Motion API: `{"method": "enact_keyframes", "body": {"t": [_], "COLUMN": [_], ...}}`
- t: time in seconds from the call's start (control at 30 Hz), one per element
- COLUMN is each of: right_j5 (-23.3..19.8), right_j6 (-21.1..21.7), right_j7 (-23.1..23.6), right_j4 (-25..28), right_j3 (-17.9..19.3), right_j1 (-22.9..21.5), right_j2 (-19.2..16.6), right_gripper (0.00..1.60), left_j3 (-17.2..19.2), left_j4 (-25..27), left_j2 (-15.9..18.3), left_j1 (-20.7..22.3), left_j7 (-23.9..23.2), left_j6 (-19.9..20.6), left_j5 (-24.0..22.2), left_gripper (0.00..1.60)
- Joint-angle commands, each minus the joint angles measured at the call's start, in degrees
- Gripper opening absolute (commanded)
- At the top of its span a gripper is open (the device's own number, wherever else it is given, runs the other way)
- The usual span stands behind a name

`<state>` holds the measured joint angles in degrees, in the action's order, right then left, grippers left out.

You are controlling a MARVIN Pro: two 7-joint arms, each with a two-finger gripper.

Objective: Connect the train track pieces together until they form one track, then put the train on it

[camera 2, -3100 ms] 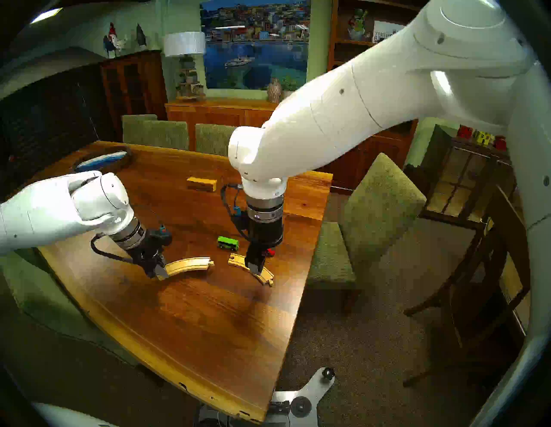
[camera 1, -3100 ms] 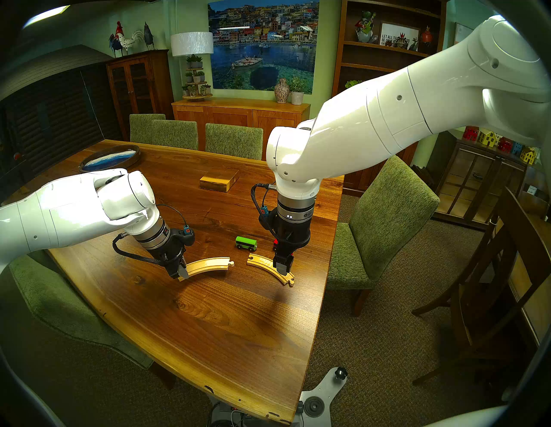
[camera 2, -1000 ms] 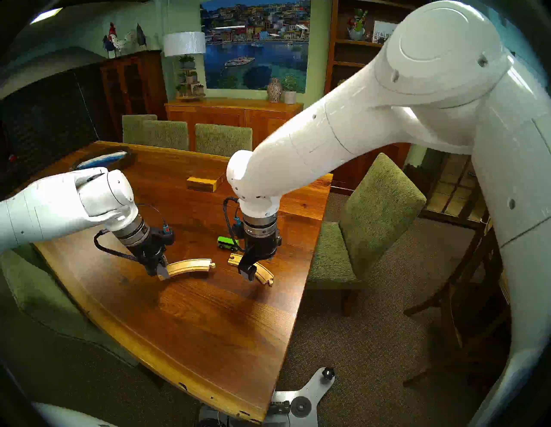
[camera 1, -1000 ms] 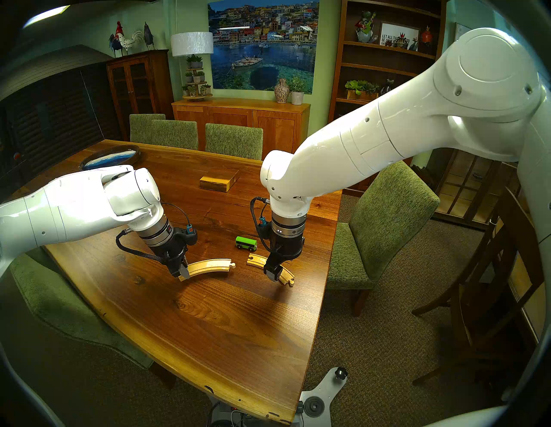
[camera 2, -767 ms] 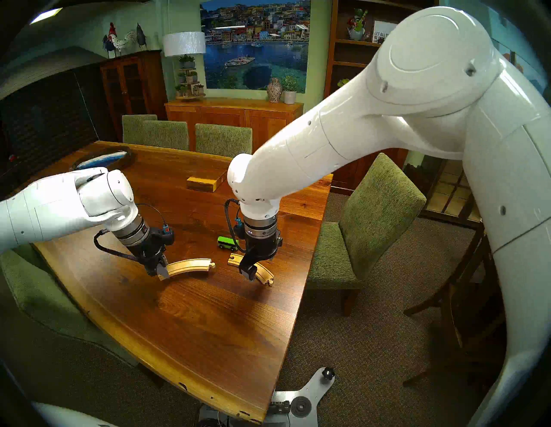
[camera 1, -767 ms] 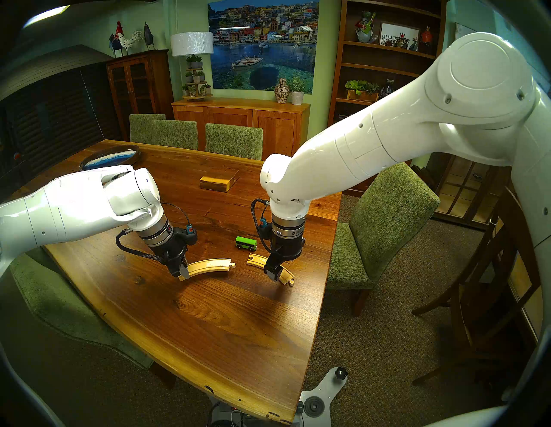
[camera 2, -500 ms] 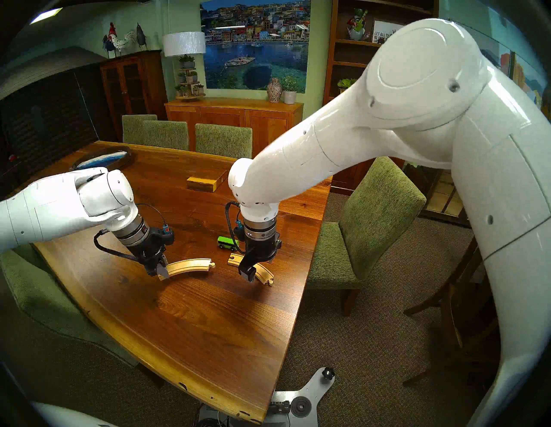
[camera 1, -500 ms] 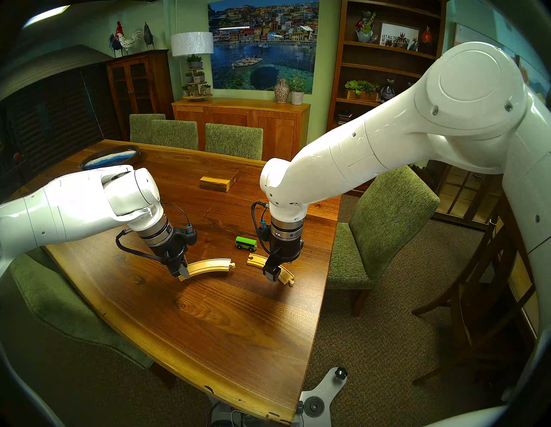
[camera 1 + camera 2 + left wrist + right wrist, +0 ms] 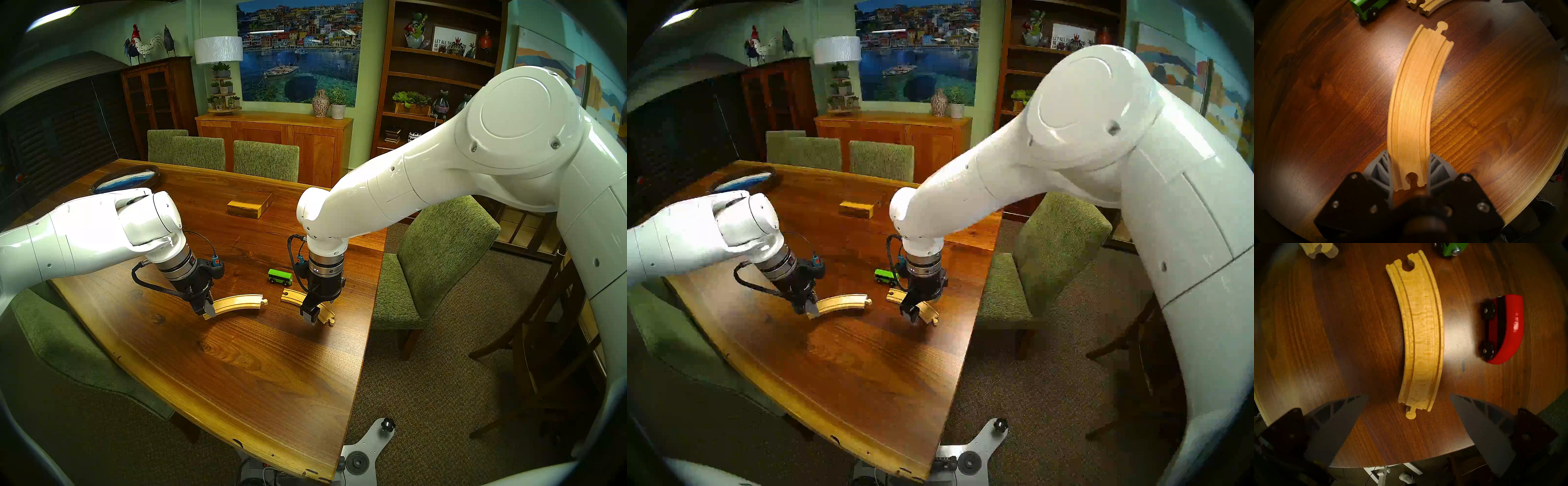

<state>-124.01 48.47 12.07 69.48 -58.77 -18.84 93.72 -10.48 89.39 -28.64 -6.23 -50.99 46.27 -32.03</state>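
Left fingers [image 9: 1386, 169] are clamping 1 stiff, light-looking track [image 9: 1413, 101] by its side edges; right fingers [image 9: 1339, 421] are hanging apart.

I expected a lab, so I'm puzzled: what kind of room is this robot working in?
It looks like a furnished dining room, perhaps a showroom: a long wooden table ringed by green upholstered chairs, with a sideboard and bookcase along the wall.
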Motion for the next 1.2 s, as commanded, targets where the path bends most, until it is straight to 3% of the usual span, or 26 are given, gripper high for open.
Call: {"method": "enact_keyframes", "body": {"t": [0.0,0.43,1.17], "right_j5": [0.13,0.13,2.81], "right_j6": [-0.53,-1.88,0.71], "right_j7": [-0.68,-1.17,5.96], "right_j4": [-2.05,-3.27,-10.76], "right_j3": [-0.12,-0.83,-2.02], "right_j1": [-0.32,0.73,5.33], "right_j2": [-0.05,-0.40,0.89], "right_gripper": [1.60,1.60,1.60], "left_j3": [1.50,1.51,1.53], "left_j4": [0.15,0.15,0.16], "left_j2": [0.12,0.12,0.13], "left_j1": [1.82,1.82,1.81], "left_j7": [0.11,0.11,0.11], "left_j6": [-0.04,-0.03,-0.02], "left_j5": [-0.11,-0.10,-0.10], "left_gripper": [0.00,0.00,0.00]}}
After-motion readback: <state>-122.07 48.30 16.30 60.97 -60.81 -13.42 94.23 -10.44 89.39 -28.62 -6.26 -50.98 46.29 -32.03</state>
